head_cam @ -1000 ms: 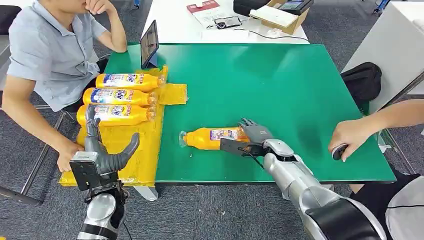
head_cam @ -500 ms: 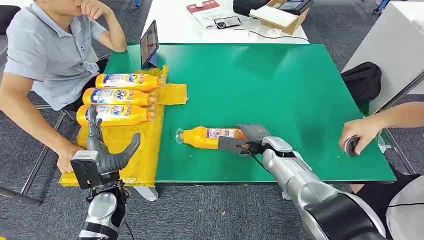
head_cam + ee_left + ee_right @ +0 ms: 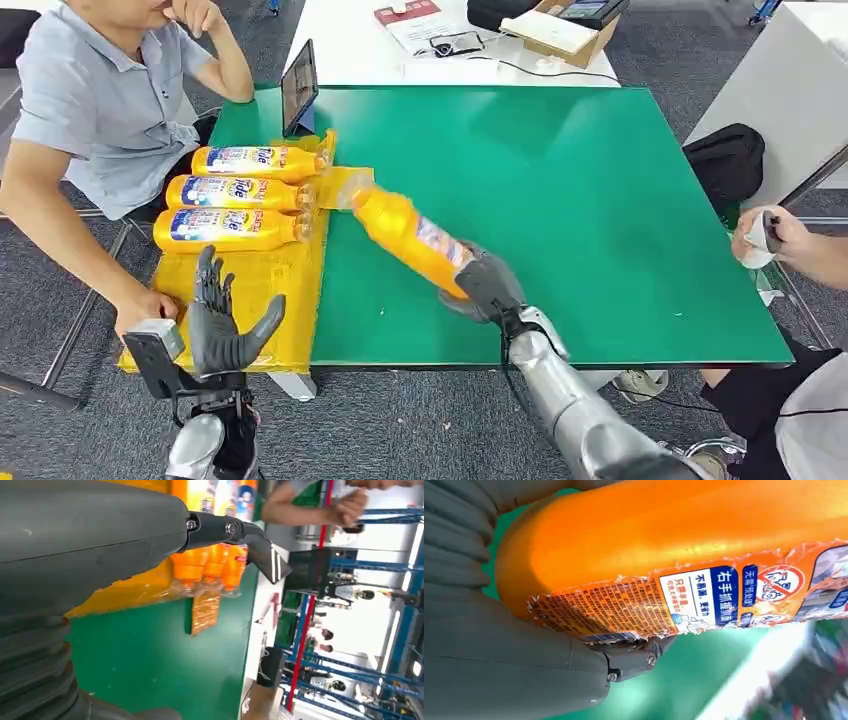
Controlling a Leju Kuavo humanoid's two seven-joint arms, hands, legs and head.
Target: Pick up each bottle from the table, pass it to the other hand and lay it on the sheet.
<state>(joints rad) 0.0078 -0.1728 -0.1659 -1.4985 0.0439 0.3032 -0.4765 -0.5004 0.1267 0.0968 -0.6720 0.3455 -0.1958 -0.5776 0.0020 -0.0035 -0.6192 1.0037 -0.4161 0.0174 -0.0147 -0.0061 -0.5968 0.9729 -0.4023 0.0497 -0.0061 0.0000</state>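
Bottles number four in all: three lie side by side on the yellow sheet [image 3: 260, 290] at the left edge of the green table [image 3: 600, 200], and one orange bottle [image 3: 405, 232] is up off the table in the right hand [image 3: 487, 285]. That hand's fingers are wrapped round the bottle's base end, as the right wrist view [image 3: 684, 550] shows close up. The bottle's long axis slants away from the hand, with the capped neck pointing up and toward the sheet and the three laid bottles [image 3: 240, 195]. The left hand [image 3: 225, 325] waits raised beside the table's near left corner, fingers spread and upright, holding nothing. I judge the handover turns on this: the bottle's free neck end lies nearer the left hand than its gripped base does.
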